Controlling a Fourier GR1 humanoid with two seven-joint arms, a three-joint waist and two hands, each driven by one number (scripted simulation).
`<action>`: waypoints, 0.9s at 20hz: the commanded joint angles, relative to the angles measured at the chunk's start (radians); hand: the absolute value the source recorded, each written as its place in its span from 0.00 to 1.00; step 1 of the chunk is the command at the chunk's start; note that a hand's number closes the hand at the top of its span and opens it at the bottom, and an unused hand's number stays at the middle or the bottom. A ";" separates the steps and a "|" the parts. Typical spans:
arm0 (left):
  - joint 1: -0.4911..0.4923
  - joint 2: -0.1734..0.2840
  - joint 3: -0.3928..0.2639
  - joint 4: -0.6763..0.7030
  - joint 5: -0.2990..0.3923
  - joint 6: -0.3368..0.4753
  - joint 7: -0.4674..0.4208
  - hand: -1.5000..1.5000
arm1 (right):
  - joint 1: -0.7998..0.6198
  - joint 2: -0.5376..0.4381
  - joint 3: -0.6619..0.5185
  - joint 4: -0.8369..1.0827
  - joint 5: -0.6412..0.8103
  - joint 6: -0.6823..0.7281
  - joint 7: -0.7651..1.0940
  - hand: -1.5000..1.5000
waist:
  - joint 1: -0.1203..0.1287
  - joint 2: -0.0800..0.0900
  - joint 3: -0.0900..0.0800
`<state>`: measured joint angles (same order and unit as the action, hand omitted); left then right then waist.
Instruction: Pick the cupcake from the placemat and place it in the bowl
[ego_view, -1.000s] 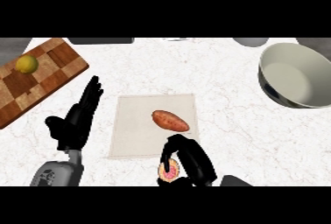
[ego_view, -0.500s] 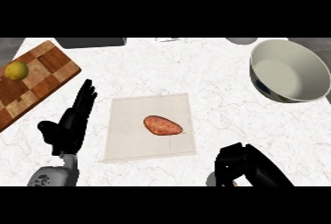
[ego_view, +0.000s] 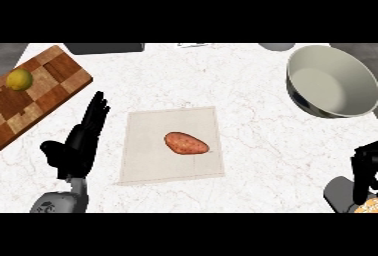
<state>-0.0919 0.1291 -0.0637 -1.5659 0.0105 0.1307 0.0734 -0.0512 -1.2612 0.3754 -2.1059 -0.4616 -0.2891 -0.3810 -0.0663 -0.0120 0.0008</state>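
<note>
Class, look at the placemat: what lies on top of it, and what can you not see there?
On the placemat lies one sweet potato, nothing else. The counter beneath the mat is covered; no cupcake sits on it.

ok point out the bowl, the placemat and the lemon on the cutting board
bowl (ego_view: 295, 75), head view, on its left rim
placemat (ego_view: 148, 150), head view, on its bare left part
lemon (ego_view: 19, 79), head view, on its middle

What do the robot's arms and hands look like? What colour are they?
The left hand is black, with long thin fingers and a thumb. It sits on a grey forearm with a round joint and a small dark marking near the wrist. The right hand is black too, on a grey rounded forearm at the view's lower right corner. No cables or sleeves show.
</note>
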 joint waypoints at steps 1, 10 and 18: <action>0.042 0.002 -0.020 -0.046 0.002 -0.022 -0.009 0.50 | 0.027 -0.104 -0.237 0.078 -0.182 0.099 -0.003 1.00 | 0.032 0.004 0.000; -0.071 -0.012 -0.020 -0.007 -0.016 -0.023 0.069 0.50 | -0.015 -0.078 -0.425 0.239 -0.259 0.265 0.160 1.00 | 0.068 0.013 -0.001; -0.133 -0.013 -0.006 0.040 0.010 -0.063 0.047 0.50 | -0.128 -0.068 -0.282 0.438 0.100 0.159 0.163 1.00 | 0.109 0.026 -0.001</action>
<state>-0.1832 0.1033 -0.0832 -1.5366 -0.0021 0.0984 0.1091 -0.1463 -1.3449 0.0336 -1.7692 -0.5205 -0.0927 -0.1929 0.0208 0.0068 -0.0007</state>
